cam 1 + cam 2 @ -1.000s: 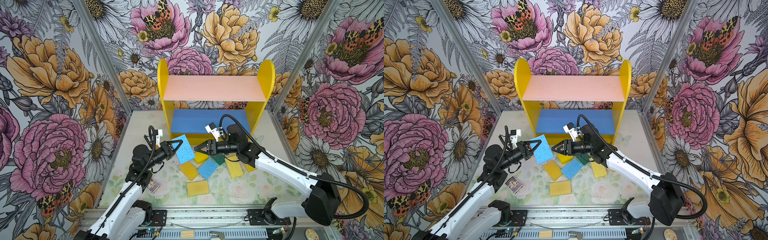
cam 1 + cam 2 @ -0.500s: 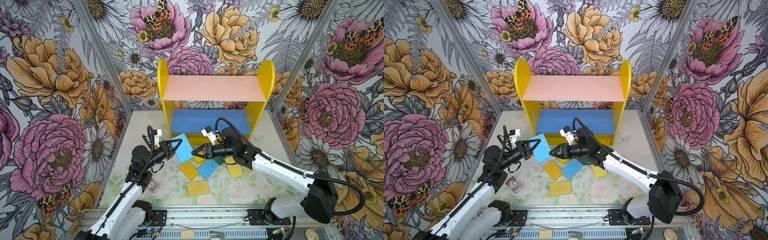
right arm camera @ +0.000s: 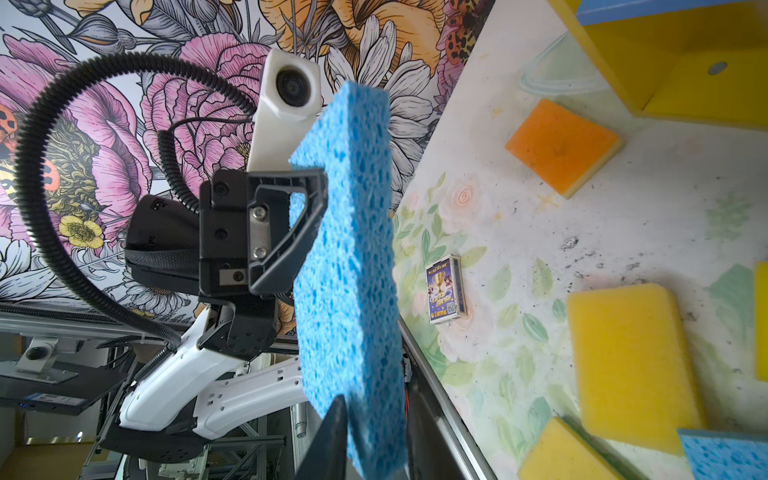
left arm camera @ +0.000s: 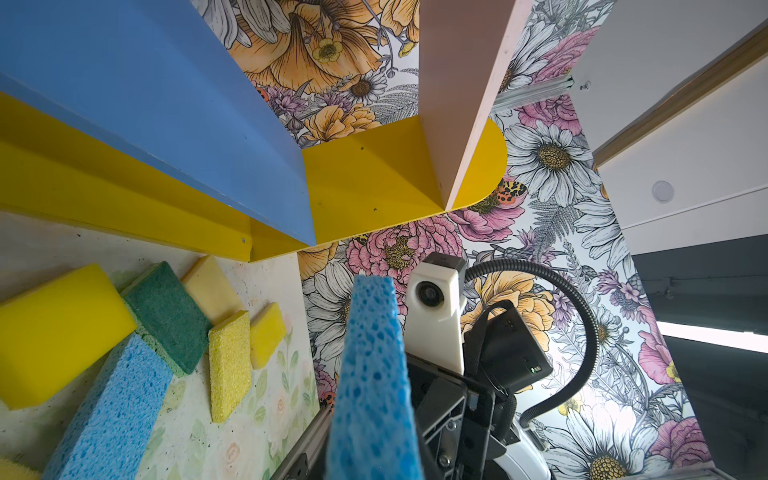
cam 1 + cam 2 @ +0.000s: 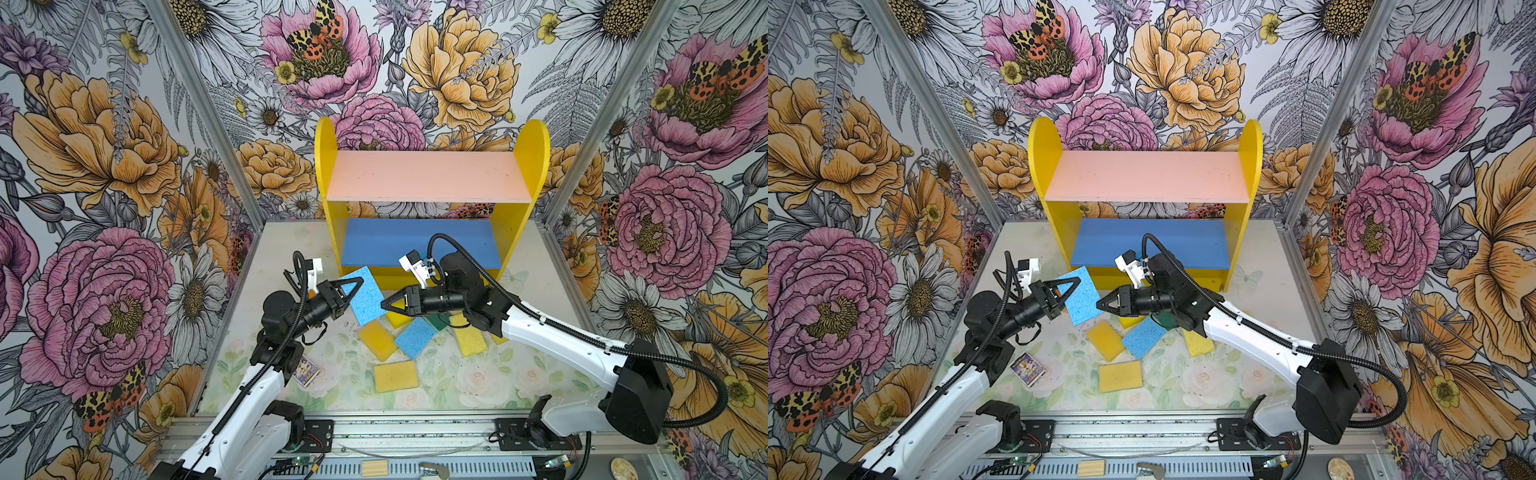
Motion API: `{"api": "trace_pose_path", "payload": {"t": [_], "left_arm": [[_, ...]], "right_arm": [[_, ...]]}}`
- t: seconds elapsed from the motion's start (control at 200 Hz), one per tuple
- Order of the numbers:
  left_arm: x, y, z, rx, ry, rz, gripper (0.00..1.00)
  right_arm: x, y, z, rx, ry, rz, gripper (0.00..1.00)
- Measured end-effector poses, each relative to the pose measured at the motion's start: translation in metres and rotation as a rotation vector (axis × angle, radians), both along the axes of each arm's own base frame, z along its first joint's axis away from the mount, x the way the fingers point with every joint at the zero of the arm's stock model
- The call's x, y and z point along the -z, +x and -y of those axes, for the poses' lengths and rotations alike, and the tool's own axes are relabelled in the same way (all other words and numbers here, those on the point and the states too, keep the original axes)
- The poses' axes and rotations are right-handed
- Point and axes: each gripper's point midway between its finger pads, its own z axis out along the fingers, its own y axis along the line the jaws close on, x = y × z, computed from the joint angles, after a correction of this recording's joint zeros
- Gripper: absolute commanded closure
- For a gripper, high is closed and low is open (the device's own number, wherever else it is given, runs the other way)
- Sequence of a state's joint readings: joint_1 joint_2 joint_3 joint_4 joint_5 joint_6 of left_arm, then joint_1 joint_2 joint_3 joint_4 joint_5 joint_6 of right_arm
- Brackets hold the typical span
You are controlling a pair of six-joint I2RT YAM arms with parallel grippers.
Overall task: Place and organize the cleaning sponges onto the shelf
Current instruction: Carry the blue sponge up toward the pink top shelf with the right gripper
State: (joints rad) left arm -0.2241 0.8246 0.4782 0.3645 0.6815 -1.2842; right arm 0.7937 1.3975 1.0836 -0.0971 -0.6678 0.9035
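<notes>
My left gripper [image 5: 360, 284] is shut on a light blue sponge [image 5: 368, 301] and holds it on edge above the table, just in front of the shelf [image 5: 328, 166]. My right gripper [image 5: 384, 305] has reached in from the right. In the right wrist view its jaws press both faces of that sponge's [image 3: 349, 249] free end. The shelf's pink board [image 5: 428, 178] and blue board [image 5: 415, 245] are bare. More sponges lie below the grippers: yellow [image 5: 378, 340], blue [image 5: 415, 337], dark green [image 5: 436, 322], yellow [image 5: 469, 340], yellow [image 5: 395, 376], and orange [image 3: 561, 145].
A purple card packet [image 5: 306, 372] lies on the table near the left arm's base. A pale wooden block [image 5: 373, 468] rests on the front rail. Flowered walls close in the left, right and back sides.
My right gripper moved left to the held blue sponge, and its jaws narrowed onto the sponge's free end. The left gripper stayed where it was, still gripping the sponge.
</notes>
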Motion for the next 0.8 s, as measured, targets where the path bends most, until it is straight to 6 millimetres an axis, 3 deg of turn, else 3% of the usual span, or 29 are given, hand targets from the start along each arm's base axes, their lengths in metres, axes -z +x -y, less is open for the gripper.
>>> {"api": "trace_pose_path", "payload": {"t": [0.165, 0.31, 0.405, 0.575, 0.8], "left_arm": [[0.000, 0.000, -0.002, 0.002, 0.001, 0.000, 0.86], [0.000, 0.002, -0.006, -0.006, 0.002, 0.000, 0.71], [0.001, 0.003, -0.009, -0.014, 0.006, 0.001, 0.51], [0.003, 0.003, -0.008, 0.013, 0.031, -0.002, 0.02], [-0.017, 0.003, -0.027, -0.023, 0.061, 0.048, 0.01]], "right_arm": [[0.001, -0.001, -0.003, 0.000, -0.005, 0.003, 0.93], [-0.004, -0.002, -0.006, 0.002, 0.002, 0.004, 0.96], [-0.003, -0.006, -0.008, 0.002, -0.001, 0.001, 0.96], [-0.001, -0.009, -0.013, 0.017, -0.012, 0.005, 0.98], [-0.009, -0.002, -0.013, 0.057, -0.039, 0.017, 0.98]]}}
